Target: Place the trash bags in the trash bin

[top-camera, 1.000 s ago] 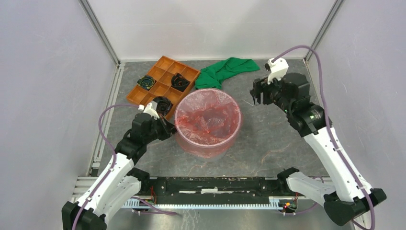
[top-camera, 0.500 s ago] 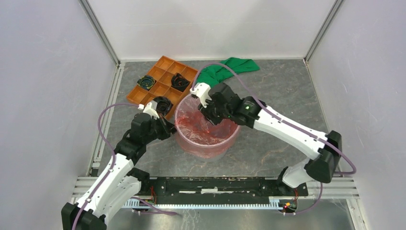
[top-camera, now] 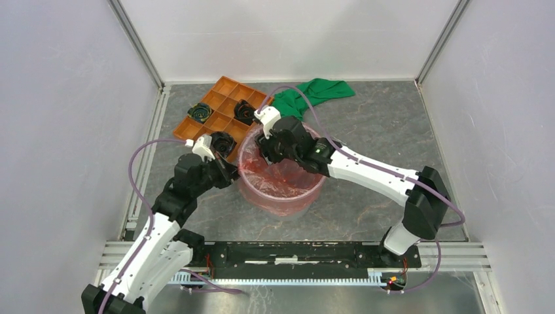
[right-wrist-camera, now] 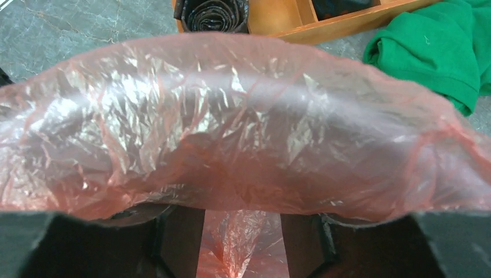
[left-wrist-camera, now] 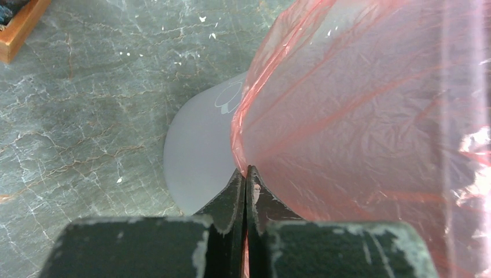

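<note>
Now the trash bag (left-wrist-camera: 359,116) lines the trash bin (left-wrist-camera: 197,150), its edge over the rim. The left pincer (left-wrist-camera: 246,174) is clenched on that edge; the right pincer (right-wrist-camera: 242,231), jaws apart, straddles film at the far rim. Likely the spreading step; next it must pinch and pull outward.

Overhead and close wrist cameras share bag (top-camera: 283,175).
</note>
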You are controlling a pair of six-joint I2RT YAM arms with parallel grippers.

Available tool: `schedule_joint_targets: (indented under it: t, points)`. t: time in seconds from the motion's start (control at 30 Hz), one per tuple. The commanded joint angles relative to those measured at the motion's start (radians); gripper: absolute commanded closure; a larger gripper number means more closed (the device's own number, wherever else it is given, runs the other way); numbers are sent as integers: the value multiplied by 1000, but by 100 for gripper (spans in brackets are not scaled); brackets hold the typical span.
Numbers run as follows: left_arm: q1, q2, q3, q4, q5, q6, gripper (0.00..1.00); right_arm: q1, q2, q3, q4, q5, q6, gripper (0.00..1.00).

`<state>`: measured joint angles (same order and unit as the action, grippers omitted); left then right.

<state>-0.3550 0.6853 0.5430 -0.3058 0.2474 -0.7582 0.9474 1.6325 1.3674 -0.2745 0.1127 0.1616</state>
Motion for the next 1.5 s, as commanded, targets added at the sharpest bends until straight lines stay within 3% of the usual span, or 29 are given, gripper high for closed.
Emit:
schedule_joint_targets:
  t: [0.0,0.17,0.27,0.63,0.8,0.93,1.17,1.33,1.47]
  points:
    - [1,-45,40,5,7,-21,98,3,-73,-50,61,46,12,44]
    - [1,-44,39,7,11,-10,98,4,-115,-59,-189,46,-107,35]
    - [1,-41,52,-3,12,2,98,20,-90,-52,-295,38,-148,34]
    - [1,-23,54,9,26,-11,98,70,67,-58,-42,-110,-90,36]
    - [1,-20,63,-8,22,-5,98,68,42,-68,124,-172,-55,32]
    - [1,-22,62,-11,22,-6,98,70,-5,-137,85,-22,-67,26]
    - [1,-8,63,-10,13,8,98,68,-104,-111,-172,132,-137,18]
    - [1,5,78,-12,13,18,97,69,-137,-122,-208,112,-154,14]
    - [1,4,77,-16,14,14,95,76,-58,-136,-193,61,-116,16]
